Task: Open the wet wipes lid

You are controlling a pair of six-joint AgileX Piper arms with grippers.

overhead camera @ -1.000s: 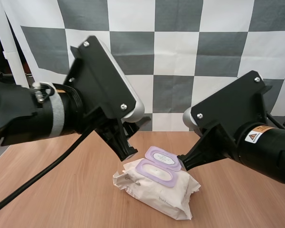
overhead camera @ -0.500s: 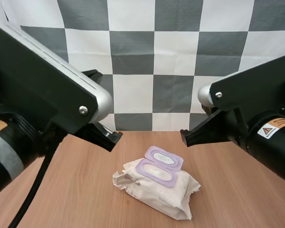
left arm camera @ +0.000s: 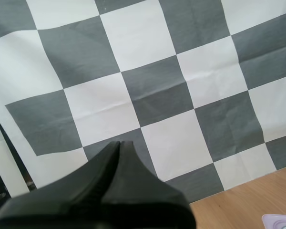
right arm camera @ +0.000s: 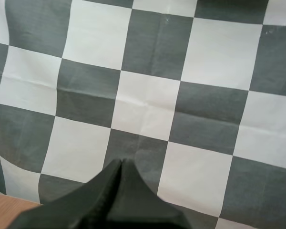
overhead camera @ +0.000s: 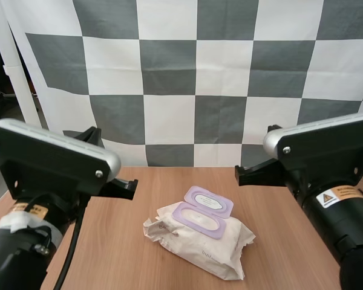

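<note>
Left gripper [left arm camera: 120, 143], right gripper [right arm camera: 121, 161] farther back; wipes pack [overhead camera: 199, 241] lid [overhead camera: 209, 201] open.

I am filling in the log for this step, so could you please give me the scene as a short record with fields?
item: wet wipes pack, lying on the table between the two arms
lid: purple lid flipped open, folded back behind the opening
left arm: left gripper shut on nothing, to the left of the pack, not touching it
right arm: right gripper shut on nothing, to the right of the pack, not touching it
task state: lid looks open
</note>
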